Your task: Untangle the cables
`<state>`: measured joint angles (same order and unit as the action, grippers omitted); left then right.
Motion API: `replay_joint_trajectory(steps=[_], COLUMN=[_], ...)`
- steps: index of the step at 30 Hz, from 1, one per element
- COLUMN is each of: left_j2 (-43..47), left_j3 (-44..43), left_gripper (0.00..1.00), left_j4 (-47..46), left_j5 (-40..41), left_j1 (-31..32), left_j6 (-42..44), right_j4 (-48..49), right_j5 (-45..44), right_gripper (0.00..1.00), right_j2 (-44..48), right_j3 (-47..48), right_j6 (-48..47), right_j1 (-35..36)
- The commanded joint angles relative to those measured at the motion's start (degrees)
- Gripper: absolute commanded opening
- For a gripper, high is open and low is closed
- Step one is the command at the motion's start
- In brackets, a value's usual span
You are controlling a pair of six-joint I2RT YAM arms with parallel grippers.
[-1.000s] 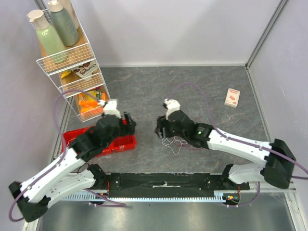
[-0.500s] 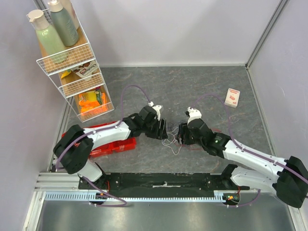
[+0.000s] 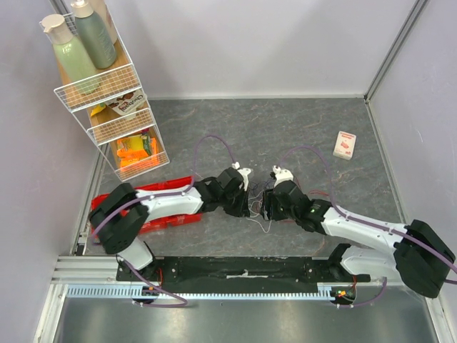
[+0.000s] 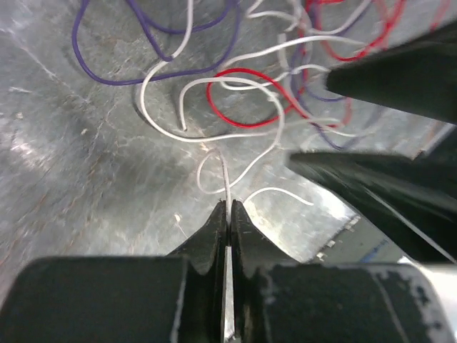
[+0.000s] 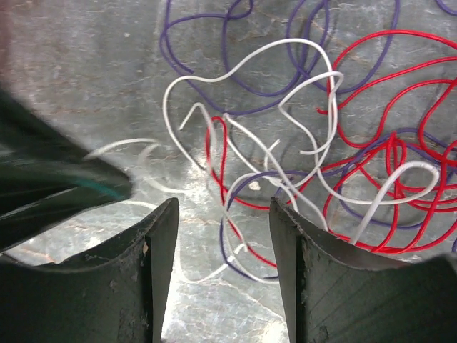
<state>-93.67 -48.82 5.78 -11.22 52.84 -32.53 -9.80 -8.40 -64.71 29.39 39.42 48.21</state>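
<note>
Grey surface (image 3: 300, 136) with tangled red, purple and white cables (image 3: 261, 214). Left end effector (image 4: 228, 209) pinches one white cable (image 4: 226, 179) at its tips; right end effector (image 5: 223, 214) hangs open above the tangle.

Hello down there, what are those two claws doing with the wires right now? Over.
Left gripper shut on a white cable. Right gripper open above the cables, red, purple, white, tangled. Grippers crowd one spot.

Open table (image 3: 285, 128) lies in the upper centre. The left gripper (image 3: 249, 208) and right gripper (image 3: 265, 207) crowd the cables (image 3: 261, 214) at centre. A wire rack (image 3: 107, 107) blocks the upper left.
</note>
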Motion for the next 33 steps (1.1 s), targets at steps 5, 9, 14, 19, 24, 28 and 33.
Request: replay_joint_trajectory(steps=[5, 9, 14, 19, 24, 28, 33], left_j2=[27.71, 39.86, 46.72, 46.48, 42.79, 40.67, 38.65], left_j3=[-3.73, -9.08, -24.19, -38.08, -50.48, -56.73, -53.67], left_gripper=[0.02, 0.02, 0.02, 0.02, 0.02, 0.02, 0.02], left_j4=[5.90, 9.59, 18.64, 21.54, 24.71, 25.77, 25.68], left_j5=[-1.16, -2.31, 6.81, 10.96, 15.00, 15.97, 14.21], left_j1=[0.16, 0.16, 0.07, 0.16, 0.16, 0.07, 0.16], left_j6=[7.91, 12.57, 18.64, 22.95, 26.29, 28.05, 25.33], right_j4=[2.77, 2.42, 2.25, 0.22, -0.13, -1.27, -1.62], right_j5=[-11.80, -14.62, -18.40, -18.84, -17.09, -16.47, -16.99], right_gripper=[0.61, 0.61, 0.62, 0.72, 0.81, 0.86, 0.88], right_j2=[-5.95, -7.45, -6.05, -5.17, -4.29, -2.36, 0.10], right_j3=[-0.03, -0.21, -1.35, -1.96, -2.84, -2.93, -1.88], right_j6=[1.62, 3.29, 3.30, 3.47, 4.00, 4.44, 0.58], right_j1=[-0.83, -2.32, -3.90, -8.03, -12.43, -16.29, -17.44])
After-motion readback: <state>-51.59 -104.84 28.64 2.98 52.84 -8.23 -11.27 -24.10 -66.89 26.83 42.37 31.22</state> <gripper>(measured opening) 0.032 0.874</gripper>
